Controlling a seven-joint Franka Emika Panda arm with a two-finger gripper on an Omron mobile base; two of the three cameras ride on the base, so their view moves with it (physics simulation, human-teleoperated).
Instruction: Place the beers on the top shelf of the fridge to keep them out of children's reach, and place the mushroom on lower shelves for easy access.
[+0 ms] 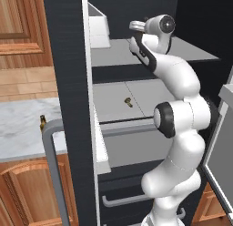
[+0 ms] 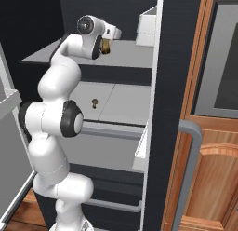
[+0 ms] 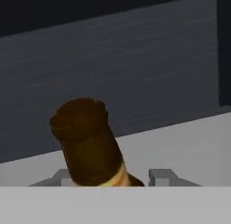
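My gripper (image 3: 109, 175) reaches into the fridge (image 1: 68, 84) over the top shelf (image 1: 113, 54) and is shut on a beer (image 3: 88, 142). This amber bottle is tilted, with its neck pointing away from the hand and a strip of label near the fingers. In the right base view the same beer (image 2: 107, 46) shows as a brown patch under the hand, just above the top shelf (image 2: 128, 55). A second beer (image 1: 43, 122) stands on the marble counter left of the fridge door. The mushroom (image 1: 128, 102) (image 2: 95, 103) lies on the lower shelf (image 1: 113, 106).
A white bin (image 1: 98, 27) (image 2: 146, 25) sits at the door side of the top shelf. The open fridge door with its grey tubular handle (image 1: 52, 166) (image 2: 193, 155) stands between counter and shelves. Wooden cabinets (image 1: 20, 29) flank the fridge.
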